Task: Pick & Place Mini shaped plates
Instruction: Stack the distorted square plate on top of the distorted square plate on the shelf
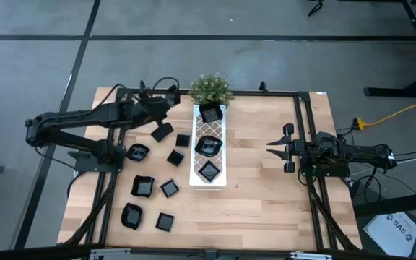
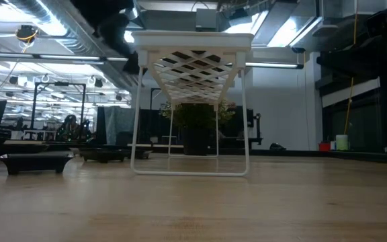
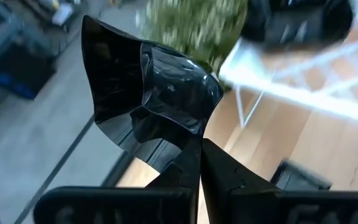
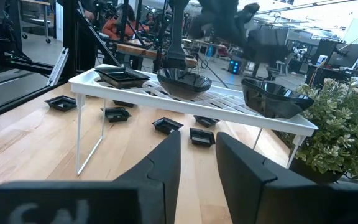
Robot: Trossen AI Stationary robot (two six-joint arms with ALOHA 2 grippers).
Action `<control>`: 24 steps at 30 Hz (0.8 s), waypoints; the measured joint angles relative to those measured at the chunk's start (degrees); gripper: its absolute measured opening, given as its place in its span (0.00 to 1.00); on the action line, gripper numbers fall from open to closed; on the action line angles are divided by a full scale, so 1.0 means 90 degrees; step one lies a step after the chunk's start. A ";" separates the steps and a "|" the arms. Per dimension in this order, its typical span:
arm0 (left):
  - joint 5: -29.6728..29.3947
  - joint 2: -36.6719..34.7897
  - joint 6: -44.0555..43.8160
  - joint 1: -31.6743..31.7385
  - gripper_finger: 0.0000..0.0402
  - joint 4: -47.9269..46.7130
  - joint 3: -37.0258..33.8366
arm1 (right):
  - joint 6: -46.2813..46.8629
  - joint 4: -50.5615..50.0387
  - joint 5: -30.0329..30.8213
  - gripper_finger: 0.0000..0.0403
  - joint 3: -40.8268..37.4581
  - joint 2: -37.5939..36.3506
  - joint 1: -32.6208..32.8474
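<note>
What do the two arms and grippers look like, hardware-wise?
Both arms are dark, near black, built of slim jointed links. The left gripper and right gripper each have two tapered black fingers. Black cables trail from the right arm toward the table edge. Pale raised lettering runs across each gripper body, too blurred to read.

You're in a robotics lab or workshop: the wooden worktop (image 1: 258, 180) stands on a bare grey concrete floor (image 1: 266, 43), exposed ceiling ducts (image 2: 59, 27) run overhead, and more workbenches (image 4: 160, 53) with equipment fill the room behind.
</note>
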 joint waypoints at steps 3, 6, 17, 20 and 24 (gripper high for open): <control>0.0001 0.0000 0.0210 -0.0122 0.00 0.0349 0.0164 | 0.0000 0.0000 0.0000 0.25 0.0000 0.0000 -0.0002; 0.0005 0.0002 0.0447 -0.0241 0.01 0.0739 0.0235 | 0.0000 -0.0002 0.0000 0.25 0.0000 -0.0001 -0.0001; 0.0350 0.0302 0.1246 -0.0500 0.00 0.1896 0.0240 | 0.0000 0.0000 0.0000 0.25 0.0002 0.0000 0.0000; 0.0592 0.0532 0.1251 -0.0527 0.01 0.2069 0.0240 | 0.0000 0.0000 0.0000 0.25 0.0000 0.0000 -0.0002; 0.0606 0.0869 0.1251 -0.0526 0.00 0.2200 0.0247 | 0.0001 0.0000 0.0000 0.25 0.0001 0.0000 0.0000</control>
